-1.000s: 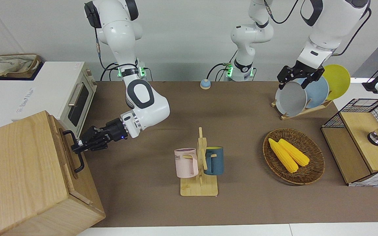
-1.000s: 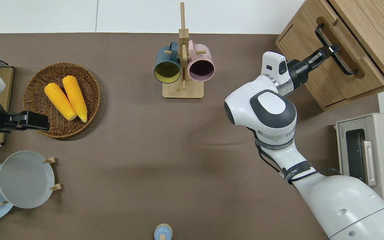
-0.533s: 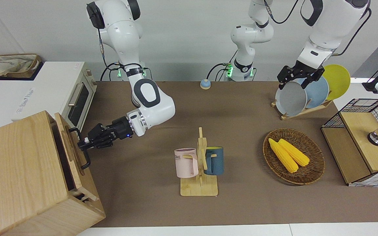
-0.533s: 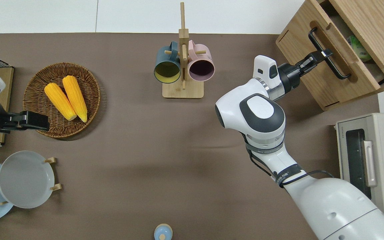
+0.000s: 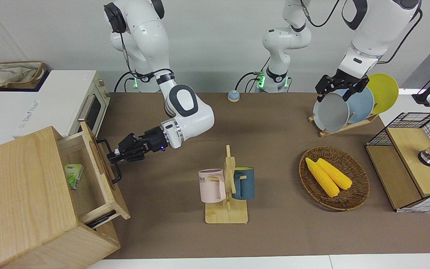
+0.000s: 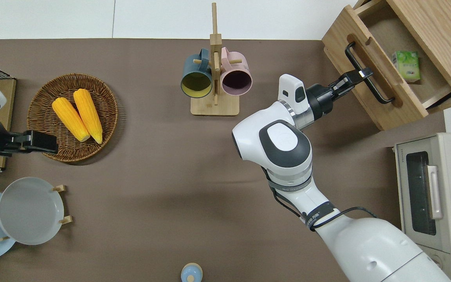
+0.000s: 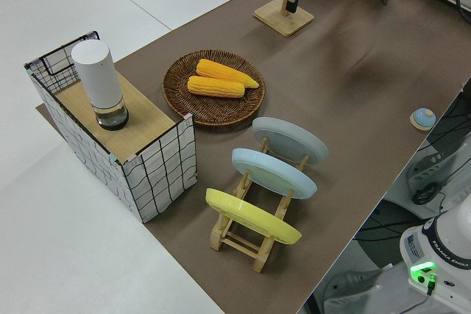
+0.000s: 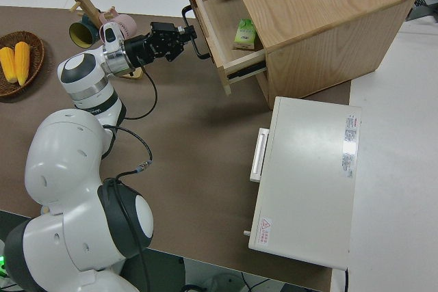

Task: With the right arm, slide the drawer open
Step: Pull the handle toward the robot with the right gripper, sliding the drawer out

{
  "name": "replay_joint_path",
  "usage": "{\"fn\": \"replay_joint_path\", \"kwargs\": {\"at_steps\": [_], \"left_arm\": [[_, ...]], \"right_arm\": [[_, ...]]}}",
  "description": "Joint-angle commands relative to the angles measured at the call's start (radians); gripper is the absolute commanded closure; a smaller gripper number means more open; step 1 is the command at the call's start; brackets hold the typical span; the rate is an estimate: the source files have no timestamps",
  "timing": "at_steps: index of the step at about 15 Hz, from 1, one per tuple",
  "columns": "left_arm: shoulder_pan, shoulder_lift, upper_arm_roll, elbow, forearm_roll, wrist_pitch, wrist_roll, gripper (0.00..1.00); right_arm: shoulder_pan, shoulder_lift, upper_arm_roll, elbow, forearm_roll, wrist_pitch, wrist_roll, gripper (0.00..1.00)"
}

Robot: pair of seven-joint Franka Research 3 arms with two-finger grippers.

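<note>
The drawer [image 5: 115, 200] of the pale wooden cabinet [image 5: 17, 194] stands pulled well out toward the middle of the table. My right gripper [image 5: 115, 154] is shut on its black bar handle [image 5: 117, 176], near the handle's middle. The overhead view shows the same grip [image 6: 360, 73] on the handle [image 6: 378, 94], and so does the right side view [image 8: 186, 34]. A small green packet [image 6: 405, 65] lies inside the drawer. My left arm is parked, its gripper [image 5: 340, 87] up in the air.
A white toaster oven [image 5: 84, 108] stands beside the cabinet, nearer to the robots. A wooden mug rack [image 5: 226, 215] with a pink and a blue mug stands mid-table. Toward the left arm's end are a corn basket [image 5: 349, 203], a plate rack [image 5: 343, 127] and a wire-mesh box [image 5: 413, 164].
My right gripper has pulled the handle toward the middle of the table. The drawer went from nearly shut to well open, and the green packet inside came into view.
</note>
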State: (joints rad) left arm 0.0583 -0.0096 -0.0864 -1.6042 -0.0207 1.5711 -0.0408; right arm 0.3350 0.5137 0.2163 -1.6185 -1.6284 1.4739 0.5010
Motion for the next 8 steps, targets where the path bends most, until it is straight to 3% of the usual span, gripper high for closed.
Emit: {"fn": "replay_joint_path", "kwargs": {"at_steps": [1, 8], "left_arm": [[-0.005, -0.01, 0.004, -0.005, 0.012, -0.013, 0.009, 0.0], [-0.006, -0.01, 0.005, -0.005, 0.012, -0.013, 0.007, 0.0]], "right_arm": [[0.048, -0.021, 0.001, 0.003, -0.001, -0.075, -0.03, 1.0], [0.108, -0.023, 0.011, 0.006, 0.03, -0.116, -0.051, 1.0]]}}
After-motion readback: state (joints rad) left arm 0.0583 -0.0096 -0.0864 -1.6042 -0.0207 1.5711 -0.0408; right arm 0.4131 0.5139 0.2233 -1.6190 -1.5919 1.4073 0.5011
